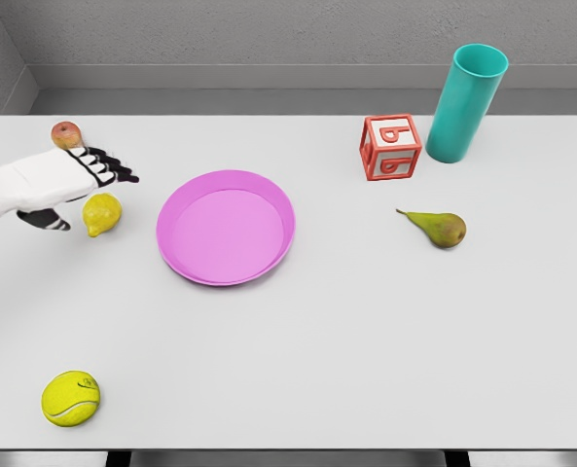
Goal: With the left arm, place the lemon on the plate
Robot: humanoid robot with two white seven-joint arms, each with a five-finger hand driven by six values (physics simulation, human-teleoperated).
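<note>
A yellow lemon [101, 213] lies on the white table, left of the pink plate [226, 228]. My left hand [84, 185] comes in from the left edge and hovers just above and behind the lemon. Its black-tipped fingers [113, 167] are stretched out toward the plate and its thumb [47, 221] hangs down left of the lemon. The hand is open and holds nothing. The plate has nothing on it. My right arm does not show.
A small apple [66, 134] sits just behind the left hand. A tennis ball [71, 398] lies near the front left edge. A pear [438, 227], a red letter block [391, 147] and a tall teal cup [466, 103] stand to the right.
</note>
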